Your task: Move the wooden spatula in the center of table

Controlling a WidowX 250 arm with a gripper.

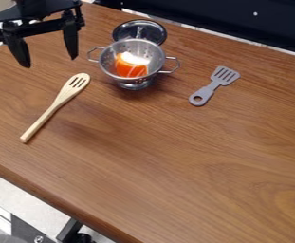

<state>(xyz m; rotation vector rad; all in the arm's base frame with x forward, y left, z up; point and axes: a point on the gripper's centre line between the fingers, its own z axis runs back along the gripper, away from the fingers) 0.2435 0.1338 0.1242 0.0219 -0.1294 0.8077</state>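
And here is the wooden spatula (60,99), flat on the table (194,166), lying nearer the camera than the gripper (49,61) and apart from it. Its slotted head is the closer end, just below the fingertips and a touch to the right in view, while the handle runs away from the gripper, down and left. Up above, the gripper hangs at the upper left, its two fingers spread wide with nothing between them. To its right in view sits the metal colander (111,70), handles out to both sides, with an orange and white piece (130,68) inside. A shiny round lid (125,28) is just behind the colander, and farther right of the gripper, well apart, lies the grey spatula (210,88), slotted head pointing up and away.
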